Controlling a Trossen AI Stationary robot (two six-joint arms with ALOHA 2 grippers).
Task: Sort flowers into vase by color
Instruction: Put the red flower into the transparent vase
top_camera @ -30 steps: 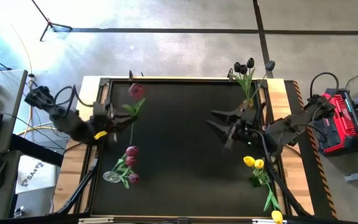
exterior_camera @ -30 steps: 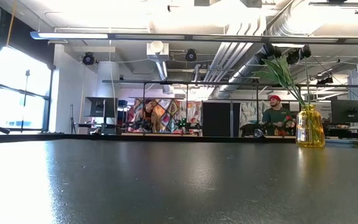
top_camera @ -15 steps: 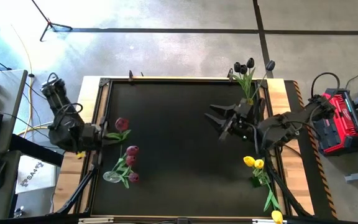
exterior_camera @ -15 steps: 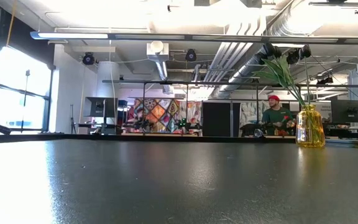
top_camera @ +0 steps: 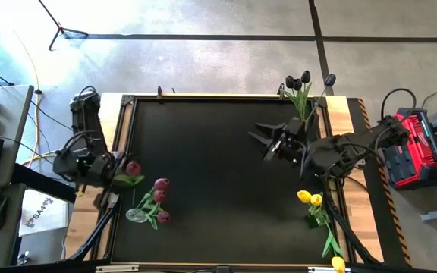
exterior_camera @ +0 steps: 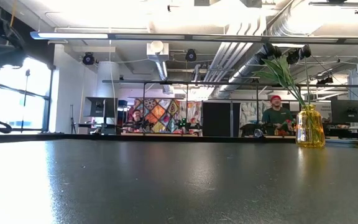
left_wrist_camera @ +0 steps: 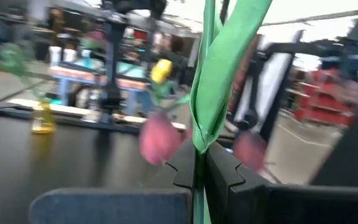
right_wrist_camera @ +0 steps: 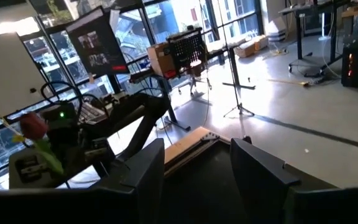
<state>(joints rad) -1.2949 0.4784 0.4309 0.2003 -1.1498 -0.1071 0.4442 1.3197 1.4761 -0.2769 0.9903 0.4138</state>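
My left gripper [top_camera: 117, 179] hovers at the table's left edge, shut on a pink tulip whose head [top_camera: 133, 167] shows just right of it. Close by, a clear vase [top_camera: 136, 214] holds three pink tulips [top_camera: 160, 184]. A yellow vase [exterior_camera: 310, 127] at the far right corner holds dark purple tulips [top_camera: 298, 80]. Yellow tulips [top_camera: 309, 199] stand near the right edge, and another yellow head [top_camera: 338, 264] lies at the near right corner. My right gripper [top_camera: 266, 142] hangs open and empty above the table's right half. My left gripper pinches the tulip's green stem [left_wrist_camera: 197, 163] between its two fingers, just below a long leaf [left_wrist_camera: 222, 68]. The fingers come at it level and lie across the stem. The tulip stands upright in the hold, its head [right_wrist_camera: 35, 126] above the fingers, clear of the table.
The black mat [top_camera: 218, 182] lies bare between the two arms. A red box [top_camera: 414, 148] sits off the table's right side. A person [exterior_camera: 275, 115] sits in the room behind the table.
My left gripper has swung down and toward the table's left and near edges, turning as it went, and carried the pink tulip from above the far-left part of the mat to beside the clear vase. My right gripper has drifted slightly toward the far edge, still open.
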